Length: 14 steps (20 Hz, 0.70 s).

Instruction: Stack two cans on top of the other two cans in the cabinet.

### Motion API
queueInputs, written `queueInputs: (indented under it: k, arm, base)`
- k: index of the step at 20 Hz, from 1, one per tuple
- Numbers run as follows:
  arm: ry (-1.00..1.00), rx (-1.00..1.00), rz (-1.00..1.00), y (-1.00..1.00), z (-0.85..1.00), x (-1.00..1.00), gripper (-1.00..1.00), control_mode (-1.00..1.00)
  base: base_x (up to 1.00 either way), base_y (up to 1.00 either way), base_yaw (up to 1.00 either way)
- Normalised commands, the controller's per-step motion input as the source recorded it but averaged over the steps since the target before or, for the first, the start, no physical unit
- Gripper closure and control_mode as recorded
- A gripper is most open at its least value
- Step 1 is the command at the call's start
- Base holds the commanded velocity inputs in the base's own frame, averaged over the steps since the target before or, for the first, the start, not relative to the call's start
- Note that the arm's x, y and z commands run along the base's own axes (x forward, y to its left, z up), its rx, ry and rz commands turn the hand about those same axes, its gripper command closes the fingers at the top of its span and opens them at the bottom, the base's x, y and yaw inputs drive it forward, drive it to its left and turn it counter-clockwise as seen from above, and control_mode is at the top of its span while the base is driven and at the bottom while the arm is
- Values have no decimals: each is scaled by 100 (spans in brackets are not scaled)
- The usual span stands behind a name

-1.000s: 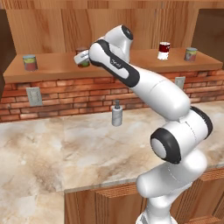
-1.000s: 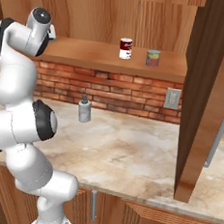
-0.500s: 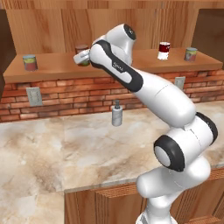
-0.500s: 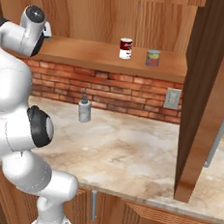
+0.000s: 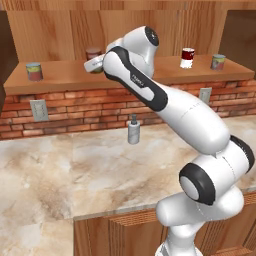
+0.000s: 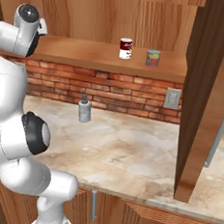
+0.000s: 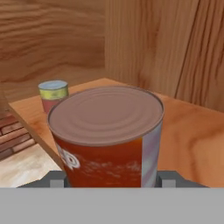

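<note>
Wooden planks back the cabinet [image 5: 60,75], over brick and a marble bench [image 5: 75,165]. Since a second ago only the arm's elbow has shifted slightly, and the tool [image 7: 113,180] stays clamped on the dark red-brown can [image 7: 107,135], low over the shelf. The pale can [image 5: 34,71] waits near the left edge, with open shelf between. The red can [image 5: 187,57] stands far right.

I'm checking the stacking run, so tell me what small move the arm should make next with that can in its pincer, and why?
Probably lift the dark red-brown can slightly off the cabinet shelf. In the hand view it sits between the pincer fingertips, apparently gripped, while the pale can it could go on stands farther along the shelf, so it needs height before travelling over.
</note>
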Motion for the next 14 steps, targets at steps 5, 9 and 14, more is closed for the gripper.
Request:
queueInputs:
  k: [5, 9, 14]
  arm:
    - [-5, 0, 0, 0, 19, -13, 100, -100]
    - [-6, 0, 0, 0, 12, -20, 100, -100]
    - [-5, 0, 0, 6, 9, -15, 100, -100]
  base:
    - [0, 0, 0]
    - [0, 0, 0]
    - [0, 0, 0]
